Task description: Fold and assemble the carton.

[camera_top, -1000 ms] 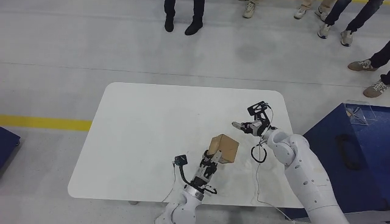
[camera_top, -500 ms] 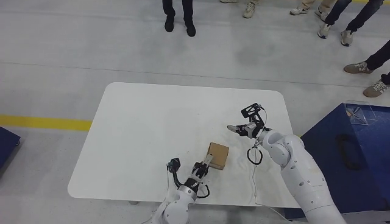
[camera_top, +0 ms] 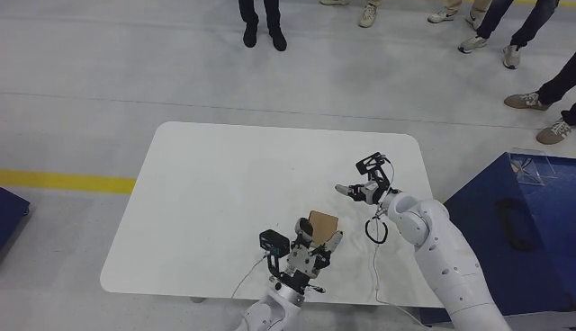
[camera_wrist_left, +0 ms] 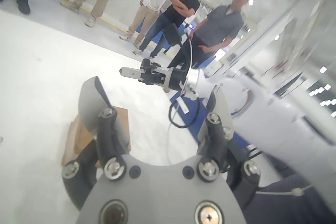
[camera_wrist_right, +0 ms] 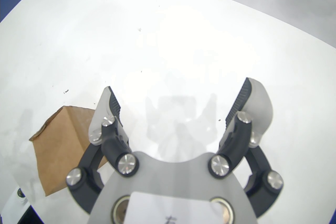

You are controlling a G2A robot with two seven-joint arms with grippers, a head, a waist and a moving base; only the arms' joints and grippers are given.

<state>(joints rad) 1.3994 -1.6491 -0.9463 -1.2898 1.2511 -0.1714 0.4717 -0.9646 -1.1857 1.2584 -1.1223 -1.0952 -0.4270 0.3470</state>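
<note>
1. White table (camera_top: 225,196) from above, carrying brown carton (camera_top: 321,221); left gripper (camera_top: 319,238) just beside carton, right gripper (camera_top: 349,188) near it, apart.
2. From left wrist: gapes wide, grasps nothing; carton just behind one jaw, contact unclear.
3. From right wrist: gapes too, empty; carton beside one jaw, outside the gap.

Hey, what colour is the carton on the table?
Plain brown cardboard with no pattern. The carton shows best in the right wrist view.
</note>
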